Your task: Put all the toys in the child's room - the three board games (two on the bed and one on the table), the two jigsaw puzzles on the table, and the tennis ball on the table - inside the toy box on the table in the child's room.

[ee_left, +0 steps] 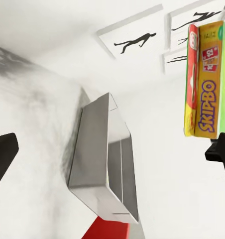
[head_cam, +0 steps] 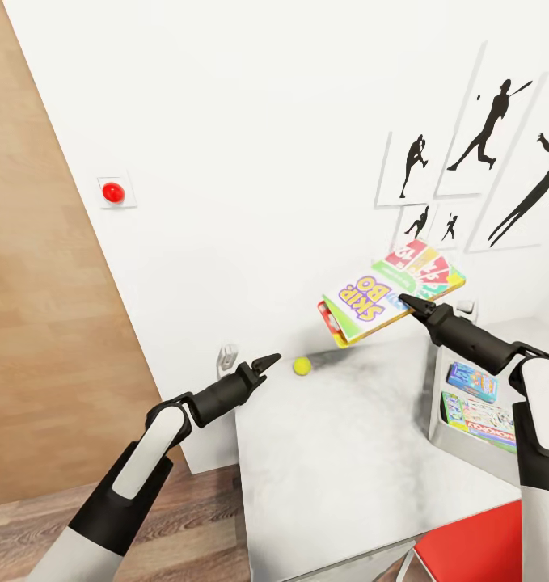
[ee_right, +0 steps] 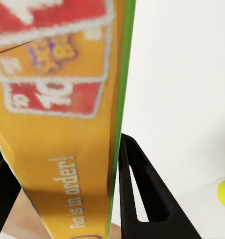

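Observation:
My right gripper (head_cam: 405,302) is shut on a Skip-Bo board game box (head_cam: 387,293), held tilted in the air above the white table (head_cam: 347,453). In the right wrist view the box (ee_right: 62,124) sits between both fingers (ee_right: 142,199). A yellow tennis ball (head_cam: 301,366) lies on the table near the wall, just right of my left gripper (head_cam: 268,360), which is open and holds nothing. The grey toy box (head_cam: 444,432) stands at the table's right side with a blue game (head_cam: 473,381) and a Monopoly box (head_cam: 486,422) inside. The left wrist view shows the toy box (ee_left: 105,159) and the Skip-Bo box (ee_left: 204,84).
A red chair (head_cam: 476,550) sits at the table's front right corner. Silhouette posters (head_cam: 484,129) hang on the white wall, with a red button (head_cam: 112,192) further left and an outlet (head_cam: 227,356) by the table's corner. A wooden panel (head_cam: 40,307) stands to the left.

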Controlling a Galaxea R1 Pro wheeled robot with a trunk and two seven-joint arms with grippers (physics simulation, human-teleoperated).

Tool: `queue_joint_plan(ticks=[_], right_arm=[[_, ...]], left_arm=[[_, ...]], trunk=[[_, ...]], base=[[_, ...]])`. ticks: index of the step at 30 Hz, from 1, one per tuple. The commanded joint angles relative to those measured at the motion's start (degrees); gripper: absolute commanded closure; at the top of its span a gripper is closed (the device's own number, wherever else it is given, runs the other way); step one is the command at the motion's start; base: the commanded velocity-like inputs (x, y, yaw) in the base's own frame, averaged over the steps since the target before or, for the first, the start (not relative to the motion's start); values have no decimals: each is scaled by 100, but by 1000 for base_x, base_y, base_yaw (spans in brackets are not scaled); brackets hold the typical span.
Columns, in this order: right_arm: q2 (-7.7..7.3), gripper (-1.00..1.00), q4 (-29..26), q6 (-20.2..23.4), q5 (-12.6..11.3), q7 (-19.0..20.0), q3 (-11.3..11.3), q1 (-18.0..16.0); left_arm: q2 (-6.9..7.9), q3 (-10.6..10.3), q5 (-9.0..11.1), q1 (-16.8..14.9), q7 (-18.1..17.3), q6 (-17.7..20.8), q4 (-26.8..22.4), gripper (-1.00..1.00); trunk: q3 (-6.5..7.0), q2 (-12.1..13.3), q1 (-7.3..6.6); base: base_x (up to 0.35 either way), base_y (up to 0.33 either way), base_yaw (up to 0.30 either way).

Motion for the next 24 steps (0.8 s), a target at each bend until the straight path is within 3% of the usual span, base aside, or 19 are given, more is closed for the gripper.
queue_joint_plan(ticks=[1,24], right_arm=[[1,100,2,29,43,64,-9,-7],[1,100,2,29,43,64,-9,-7]], left_arm=[[4,-5,21,-6,1,10,-1,-100],[4,-5,21,-6,1,10,-1,-100]], trunk=[[-12,-12,3],[-12,-12,3]], base=[[0,0,0],[0,0,0]])
